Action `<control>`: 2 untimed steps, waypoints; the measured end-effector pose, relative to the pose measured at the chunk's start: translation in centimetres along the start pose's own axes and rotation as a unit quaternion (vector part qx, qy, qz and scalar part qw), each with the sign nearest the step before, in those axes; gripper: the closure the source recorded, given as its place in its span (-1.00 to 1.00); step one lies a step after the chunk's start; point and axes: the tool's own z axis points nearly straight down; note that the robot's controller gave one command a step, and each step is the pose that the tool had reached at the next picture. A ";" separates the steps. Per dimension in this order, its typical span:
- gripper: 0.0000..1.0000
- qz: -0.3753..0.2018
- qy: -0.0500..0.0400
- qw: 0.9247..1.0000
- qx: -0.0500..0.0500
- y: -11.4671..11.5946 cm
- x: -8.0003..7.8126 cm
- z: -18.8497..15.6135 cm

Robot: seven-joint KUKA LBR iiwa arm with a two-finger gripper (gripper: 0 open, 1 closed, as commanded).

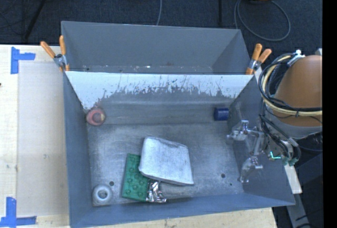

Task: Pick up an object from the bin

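Low by the right wall of the grey metal bin [152, 53], the gripper [244, 150] — two thin bright-metal fingers [249, 167] set apart, one toward the back and one toward the front, with bare scuffed floor in the gap. Close against the sloping right wall; whether touching it, impossible to tell. Open floor on the gripper's left, as far as the middle of the bin.

Nearest to it, a small blue cylinder [221, 113], stubby and smooth, at the foot of the back wall near the right rear corner, clear of the fingers.

In the middle, toward the front, a pale grey pad [166, 160] with rounded corners and a dull speckled face, lying partly over a green studded plate [132, 178] — flat, rectangular, plastic-looking, turned a little off the bin's lines. At the plate's front right corner, under the pad's edge, a crumpled bit of shiny silver foil [156, 193]. In the front left corner, a pale ring [102, 194] lying flat, just beside the plate. At the foot of the back wall on the left, a round pinkish-red disc [96, 116], well apart from everything else.

Back wall scratched and streaked along its lower band, floor worn dull
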 end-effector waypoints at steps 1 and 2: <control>-1.00 -0.094 -0.005 0.996 0.001 1.0 -5.1 2.6; -1.00 -0.070 -0.006 0.998 -0.001 14.1 -8.2 2.4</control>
